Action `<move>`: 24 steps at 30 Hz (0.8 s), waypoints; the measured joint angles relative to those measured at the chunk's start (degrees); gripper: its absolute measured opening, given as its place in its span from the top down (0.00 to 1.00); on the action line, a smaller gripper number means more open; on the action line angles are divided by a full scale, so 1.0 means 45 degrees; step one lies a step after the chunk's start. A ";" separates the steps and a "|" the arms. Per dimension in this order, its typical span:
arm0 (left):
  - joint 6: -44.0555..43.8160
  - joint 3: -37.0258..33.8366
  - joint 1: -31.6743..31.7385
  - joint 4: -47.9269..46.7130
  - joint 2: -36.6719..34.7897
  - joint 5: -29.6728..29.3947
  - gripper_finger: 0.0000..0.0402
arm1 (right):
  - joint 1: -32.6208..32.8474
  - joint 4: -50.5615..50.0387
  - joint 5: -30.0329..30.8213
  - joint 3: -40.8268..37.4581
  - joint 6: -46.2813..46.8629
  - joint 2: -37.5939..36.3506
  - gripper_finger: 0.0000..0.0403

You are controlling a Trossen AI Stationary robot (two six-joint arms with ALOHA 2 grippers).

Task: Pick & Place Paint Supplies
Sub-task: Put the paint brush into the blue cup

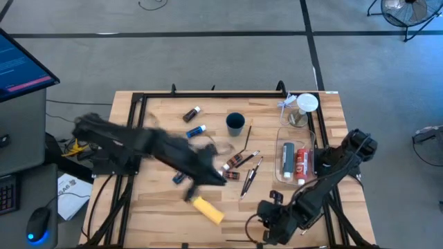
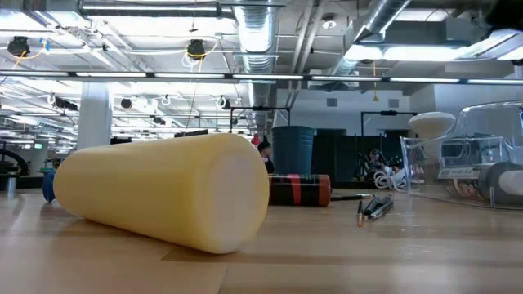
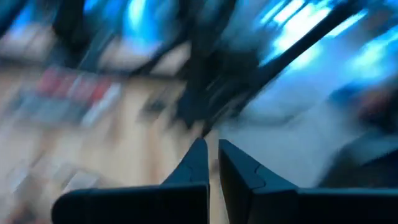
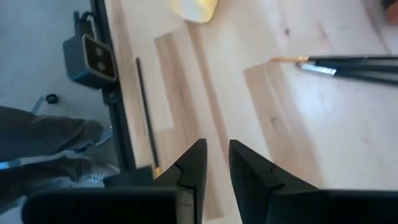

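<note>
On table, yellow bottle (image 2: 163, 189) at left in low view, L tool (image 3: 211, 160) closed empty, R tool (image 4: 214, 163) narrow.

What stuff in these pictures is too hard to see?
- Left gripper: its wrist view is smeared by motion, so nothing beyond the fingers can be read.
- Left arm: blurred in the high view, covering the table under it.
- Clear tray: bottle labels too small to read in the high view.
- Yellow bottle: hides the table behind it in the low view.
</note>
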 joint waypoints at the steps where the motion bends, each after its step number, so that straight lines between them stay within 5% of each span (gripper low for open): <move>1: 0.0263 -0.0077 -0.0028 0.0886 -0.0573 0.0575 1.00 | -0.0137 0.0038 0.0005 0.0000 -0.0142 0.0000 0.85; 5: 0.1406 -0.0934 -0.0214 0.4705 -0.2546 0.2992 1.00 | -0.0665 0.0090 0.0002 0.0000 -0.0644 -0.0002 0.85; 10: 0.1434 -0.2058 -0.0334 0.5973 -0.3756 0.3615 1.00 | -0.1191 0.0278 0.0005 0.0000 -0.0724 -0.0005 0.85; 24: 0.0672 -0.3495 -0.0675 1.0611 -0.2744 0.6975 1.00 | -0.1579 0.0437 0.0000 0.0000 -0.0756 -0.0005 0.85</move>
